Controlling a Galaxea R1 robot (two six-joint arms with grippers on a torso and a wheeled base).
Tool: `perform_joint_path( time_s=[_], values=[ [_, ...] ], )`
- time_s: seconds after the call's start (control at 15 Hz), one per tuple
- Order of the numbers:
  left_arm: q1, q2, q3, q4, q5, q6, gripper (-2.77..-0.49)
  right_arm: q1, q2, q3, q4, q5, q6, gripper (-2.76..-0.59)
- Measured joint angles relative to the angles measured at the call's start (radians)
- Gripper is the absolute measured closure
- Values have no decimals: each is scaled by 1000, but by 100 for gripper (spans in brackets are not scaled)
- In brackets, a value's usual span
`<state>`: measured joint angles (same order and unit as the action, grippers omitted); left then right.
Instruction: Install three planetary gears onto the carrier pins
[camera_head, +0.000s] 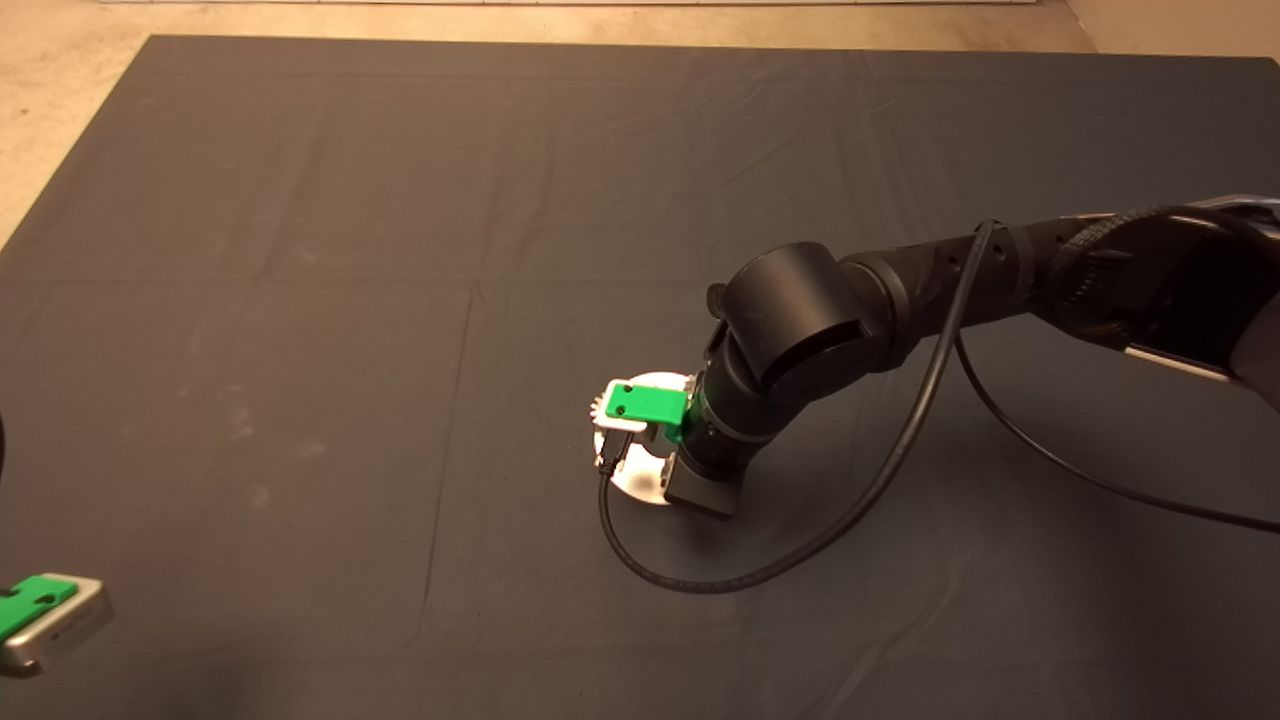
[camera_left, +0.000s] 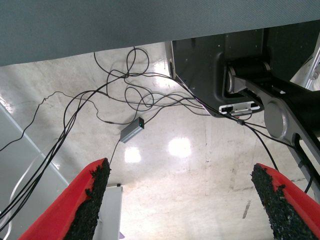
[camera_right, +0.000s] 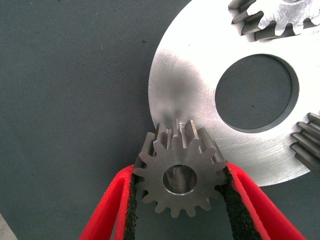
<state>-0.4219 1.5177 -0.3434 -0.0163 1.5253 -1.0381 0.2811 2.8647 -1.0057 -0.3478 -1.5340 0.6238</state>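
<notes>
My right gripper (camera_right: 180, 187) is shut on a silvery planetary gear (camera_right: 179, 177) and holds it at the rim of the round white carrier disc (camera_right: 185, 90). No pin shows inside the gear's centre hole. Two other planetary gears sit on the disc, one (camera_right: 272, 17) at one edge of the right wrist view and one (camera_right: 307, 142) at another; their pins are hidden under them. In the head view the right gripper (camera_head: 645, 405) hangs over the disc (camera_head: 640, 485) near the mat's middle. My left gripper (camera_head: 40, 615) is parked at the lower left, fingers (camera_left: 87, 200) wide apart.
A black cable (camera_head: 720, 580) hangs in a loop above the dark mat (camera_head: 300, 300) just in front of the disc. The left wrist view looks past the mat's edge at a pale floor with several cables (camera_left: 100, 105) and a black machine base (camera_left: 240, 65).
</notes>
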Motion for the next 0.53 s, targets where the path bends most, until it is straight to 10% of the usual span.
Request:
perform_joint_path(
  time_s=[0.53],
  values=[
    [0,0,0,0,0,1,-202,2,-3,0,0,0,-3,-104]
  ],
)
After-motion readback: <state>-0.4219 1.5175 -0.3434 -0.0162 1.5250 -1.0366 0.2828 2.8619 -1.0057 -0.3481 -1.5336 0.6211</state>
